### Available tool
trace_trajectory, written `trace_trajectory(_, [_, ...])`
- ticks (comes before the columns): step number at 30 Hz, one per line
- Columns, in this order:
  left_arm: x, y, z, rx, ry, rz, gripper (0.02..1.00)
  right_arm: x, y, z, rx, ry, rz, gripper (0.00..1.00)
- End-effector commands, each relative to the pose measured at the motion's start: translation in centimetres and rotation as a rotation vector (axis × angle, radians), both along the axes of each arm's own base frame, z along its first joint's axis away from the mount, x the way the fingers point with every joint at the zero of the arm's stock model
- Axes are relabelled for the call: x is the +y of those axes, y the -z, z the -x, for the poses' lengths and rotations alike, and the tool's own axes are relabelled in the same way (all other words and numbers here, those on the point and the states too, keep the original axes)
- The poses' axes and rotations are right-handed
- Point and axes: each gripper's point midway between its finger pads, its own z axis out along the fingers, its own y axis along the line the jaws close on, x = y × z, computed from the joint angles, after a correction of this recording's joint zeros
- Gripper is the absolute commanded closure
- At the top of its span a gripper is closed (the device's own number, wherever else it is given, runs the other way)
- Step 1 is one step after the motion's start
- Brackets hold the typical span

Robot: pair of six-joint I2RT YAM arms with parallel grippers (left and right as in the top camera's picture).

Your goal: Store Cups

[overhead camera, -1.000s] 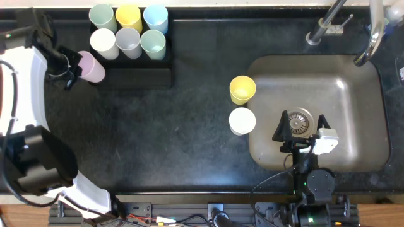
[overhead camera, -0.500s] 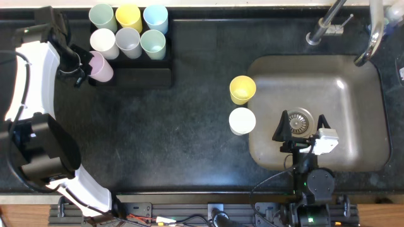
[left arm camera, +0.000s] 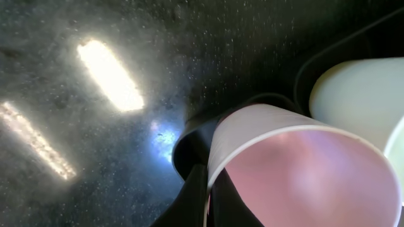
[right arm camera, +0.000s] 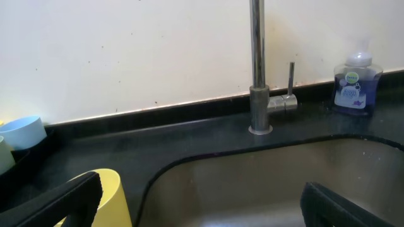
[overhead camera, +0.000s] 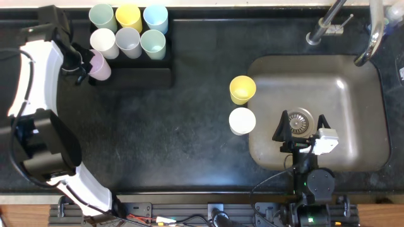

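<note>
Jaws of left gripper (overhead camera: 82, 64) pinch rim of pink cup (overhead camera: 99, 65); right gripper (overhead camera: 300, 129) jaws spread wide.

Top view: pink cup tilted, at left end of black rack (overhead camera: 136, 77), just beside racked white cup (overhead camera: 103, 42). Five more cups in rack. Yellow cup (overhead camera: 242, 89) and second white cup (overhead camera: 242, 120) on counter by sink (overhead camera: 353, 82) rim. Right gripper over sink.

Left wrist view: pink cup mouth faces camera, one finger (left arm camera: 197, 198) outside wall.

Right wrist view: yellow cup near, faucet (right arm camera: 255, 63) behind sink.
</note>
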Motion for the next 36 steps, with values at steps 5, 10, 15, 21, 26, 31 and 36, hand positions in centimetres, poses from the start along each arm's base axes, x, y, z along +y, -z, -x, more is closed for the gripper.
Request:
trace_trajectory(5, [-0.9,0.7,-1.4,-0.005,0.041,-0.023,0.982,-0.1,0.3,0.0,-0.002,0.003,-0.004,0.003])
trace_trajectory(10, [-0.9,0.9,-1.4,0.0,0.042,-0.023,0.982,-0.1,0.3,0.0,-0.001,0.003,-0.004,0.003])
trace_trajectory(15, [-0.9,0.9,-1.4,-0.001,0.042,-0.019,0.018,-0.1,0.3,0.0,-0.001,0.003,-0.004,0.003])
trace_trajectory(21, [-0.9,0.6,-1.4,-0.007,0.043,-0.019,0.018,-0.1,0.3,0.0,-0.001,0.003,-0.004,0.003])
trace_trajectory(26, [-1.6,-2.2,-1.5,-0.081,0.051,0.0,0.018,-0.1,0.3,0.0,-0.001,0.003,-0.004,0.003])
trace_trajectory(31, [-5.8,-7.7,-1.8,-0.225,0.193,0.047,0.018,-0.1,0.3,0.0,-0.001,0.003,-0.004,0.003])
trace_trajectory(36, [-16.5,-12.4,-2.6,-0.342,0.549,-0.001,0.018,-0.1,0.3,0.0,-0.001,0.003,-0.004,0.005])
